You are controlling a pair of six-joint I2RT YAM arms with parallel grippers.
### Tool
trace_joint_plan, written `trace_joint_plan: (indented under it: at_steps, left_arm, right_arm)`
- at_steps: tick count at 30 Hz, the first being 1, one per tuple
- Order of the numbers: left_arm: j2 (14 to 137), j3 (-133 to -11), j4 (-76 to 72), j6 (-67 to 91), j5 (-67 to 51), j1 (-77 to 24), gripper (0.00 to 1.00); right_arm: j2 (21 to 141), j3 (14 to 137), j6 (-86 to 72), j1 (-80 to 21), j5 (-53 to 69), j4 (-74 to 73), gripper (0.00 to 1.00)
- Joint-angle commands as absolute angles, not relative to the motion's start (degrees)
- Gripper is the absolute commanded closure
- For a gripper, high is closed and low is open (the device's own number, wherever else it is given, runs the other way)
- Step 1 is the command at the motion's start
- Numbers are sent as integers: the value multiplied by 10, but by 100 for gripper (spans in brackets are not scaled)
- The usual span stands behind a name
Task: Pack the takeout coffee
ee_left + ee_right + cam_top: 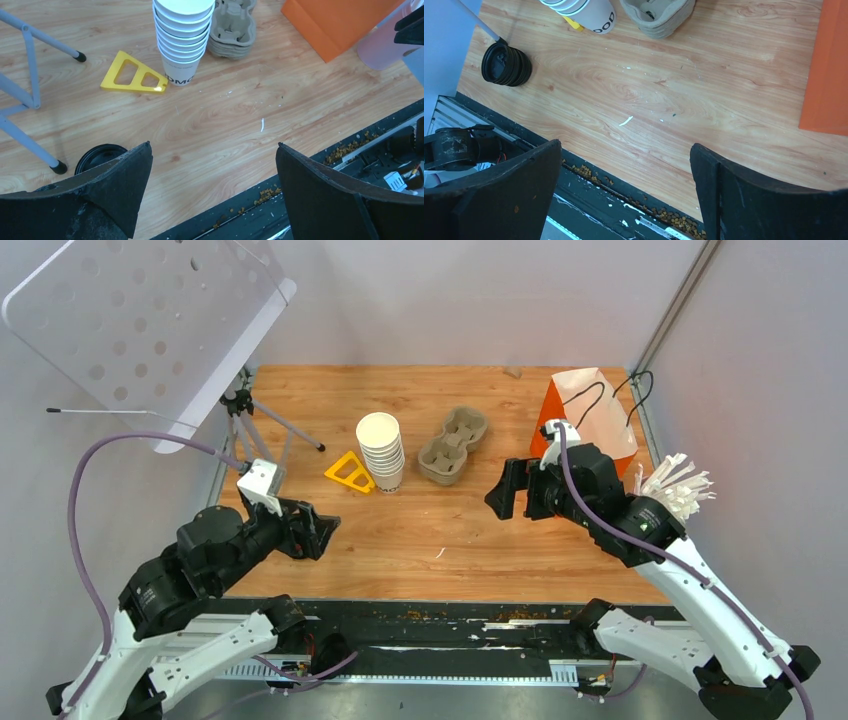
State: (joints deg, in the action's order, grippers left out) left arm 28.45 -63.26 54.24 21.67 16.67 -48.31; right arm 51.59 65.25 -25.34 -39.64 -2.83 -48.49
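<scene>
Jaws stand spread wide on left gripper (325,530) and right gripper (510,495), both empty over the wooden table (450,535). Lidless cup stack (382,452) stands beyond them. Black lids (506,64) lie near the left gripper. Position of the lidded coffee: cannot tell.

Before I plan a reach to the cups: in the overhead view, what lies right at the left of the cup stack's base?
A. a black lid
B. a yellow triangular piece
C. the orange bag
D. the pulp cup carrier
B: the yellow triangular piece lies flat at the left of the cup stack, while the carrier sits on its right.
</scene>
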Motion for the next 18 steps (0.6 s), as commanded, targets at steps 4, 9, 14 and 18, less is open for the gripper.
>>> trace_joint_plan:
  at_steps: [4,9,14,18]
  left_arm:
    - [315,-648,526,197,171,-485,0]
    - [371,-658,515,178,158,-485,2]
    - [464,-660,478,141,84,-485,11]
    - [551,-693,457,116,88,-485,15]
  right_arm:
    - [505,648,-248,-398,-40,-477,0]
    - [488,642,-250,-399,-55,-482,0]
    - [464,635,-251,-399,-41,-466,1]
    - [461,639,-238,-399,3,-461,2]
